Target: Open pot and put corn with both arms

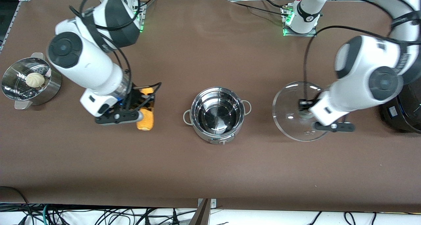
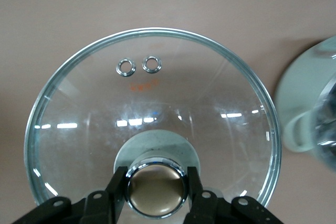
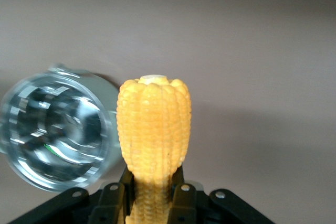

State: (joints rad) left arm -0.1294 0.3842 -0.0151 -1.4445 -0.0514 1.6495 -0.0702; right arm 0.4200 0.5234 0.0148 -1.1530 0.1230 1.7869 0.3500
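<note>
- Front view: the pot (image 1: 217, 114) stands uncovered at the middle of the table (image 1: 210, 172), its inside bare steel.
- Right end effector (image 3: 156, 192) has its fingers closed on the middle of the corn (image 1: 146, 114), which it holds over the table toward the right arm's end, beside the pot.
- Left end effector (image 2: 156, 187) clamps the knob (image 2: 156, 183) of the glass lid (image 1: 296, 110), held over the table toward the left arm's end, apart from the pot.
- A steamer basket (image 1: 19, 95) holding a bun (image 1: 35, 79) sits at the right arm's end.
- A black cooker (image 1: 403, 114) stands at the left arm's end.
</note>
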